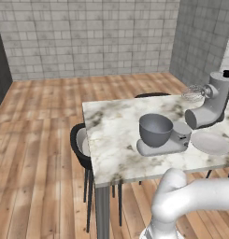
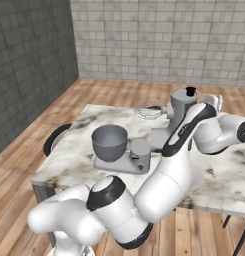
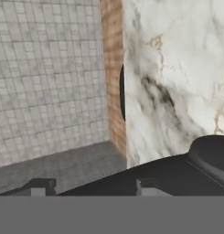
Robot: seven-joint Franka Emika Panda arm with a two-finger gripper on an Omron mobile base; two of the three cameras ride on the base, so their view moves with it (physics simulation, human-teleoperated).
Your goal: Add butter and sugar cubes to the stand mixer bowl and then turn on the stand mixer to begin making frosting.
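Tool (image 3: 93, 186) fingertips cut off, state unclear

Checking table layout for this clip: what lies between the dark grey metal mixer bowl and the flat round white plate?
In the left base view, the mixer's grey rounded base column stands between the bowl and the plate.

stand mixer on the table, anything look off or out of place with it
The stand mixer has its head detached from the base, so the wire whisk hangs in the air behind the stand mixer bowl rather than over it. The bowl sits upright on the flat base and looks empty. Nothing looks spilled on the marble table.
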